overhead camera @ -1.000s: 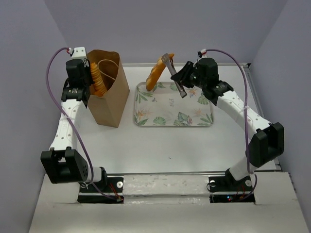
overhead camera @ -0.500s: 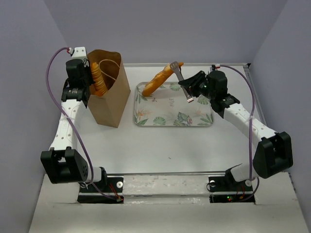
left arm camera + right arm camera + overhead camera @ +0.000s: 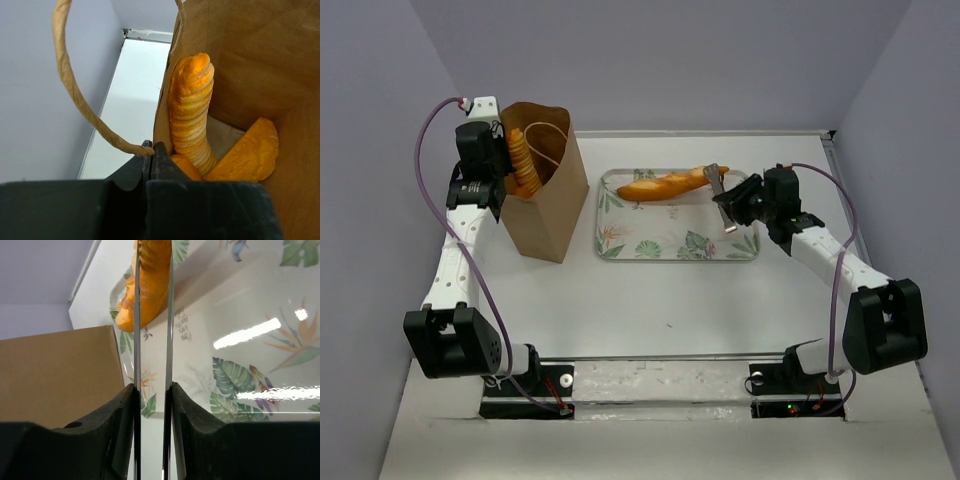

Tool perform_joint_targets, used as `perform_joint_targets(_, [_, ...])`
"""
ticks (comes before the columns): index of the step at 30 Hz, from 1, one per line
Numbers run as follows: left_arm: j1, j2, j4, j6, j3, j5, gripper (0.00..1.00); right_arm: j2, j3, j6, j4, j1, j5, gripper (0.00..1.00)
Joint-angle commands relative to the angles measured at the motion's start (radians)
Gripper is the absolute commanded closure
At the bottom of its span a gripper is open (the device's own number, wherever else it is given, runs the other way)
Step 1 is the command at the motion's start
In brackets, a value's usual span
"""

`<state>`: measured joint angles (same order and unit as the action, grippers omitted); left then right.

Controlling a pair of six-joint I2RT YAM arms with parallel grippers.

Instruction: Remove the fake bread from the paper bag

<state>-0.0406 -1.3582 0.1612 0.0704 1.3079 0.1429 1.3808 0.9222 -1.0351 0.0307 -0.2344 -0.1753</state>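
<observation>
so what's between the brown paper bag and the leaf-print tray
Only a bare strip of white table lies between the brown kraft-paper bag and the leaf-print tray, seen in the top view.

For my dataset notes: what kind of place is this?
Probably a robotics lab test cell: plain grey walls enclose a white table, two robot arms are bolted at its near edge, with fake bread as props.

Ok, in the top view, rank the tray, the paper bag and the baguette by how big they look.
The tray and paper bag look alike; the bag rises toward the camera, so unranked.
Then the baguette.
</observation>
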Motion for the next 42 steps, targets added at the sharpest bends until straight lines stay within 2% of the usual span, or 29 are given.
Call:
perform_joint_targets(1, [0.005,0.021,-0.058,0.002,0.022,-0.008,1.0,0.007,-0.025,0.053,0.04,0.02,-0.009,0.62])
perform_joint_targets(6, [0.007,0.014,-0.048,0.008,0.036,-0.003,1.0,0.023,-0.069,0.047,0.063,0.05,-0.018,0.48])
perform_joint_targets(8, [0.008,0.011,-0.046,0.008,0.039,-0.003,1.0,0.023,-0.069,0.056,0.077,0.05,-0.01,0.46])
perform_joint_targets(14, [0.007,0.004,-0.046,-0.001,0.05,-0.011,1.0,0.046,-0.074,0.06,0.11,0.079,-0.047,0.45])
perform_joint_targets(21, [0.007,0.004,-0.031,-0.001,0.054,-0.009,1.0,-0.012,0.029,0.125,0.302,0.079,-0.023,0.43])
perform_joint_targets(25, [0.008,0.002,-0.031,0.003,0.054,-0.014,1.0,-0.068,0.061,0.138,0.365,0.079,0.014,0.44])
perform_joint_targets(29, [0.008,-0.002,-0.032,0.006,0.057,-0.012,1.0,-0.082,0.056,0.145,0.364,0.079,0.007,0.6])
perform_joint_targets(36, [0.007,-0.001,-0.026,0.012,0.064,-0.025,1.0,-0.081,0.153,0.211,0.365,0.079,-0.024,0.57])
perform_joint_targets(42, [0.028,0.01,-0.025,0.077,0.059,-0.066,1.0,-0.036,0.377,0.464,0.356,0.079,-0.182,0.57])
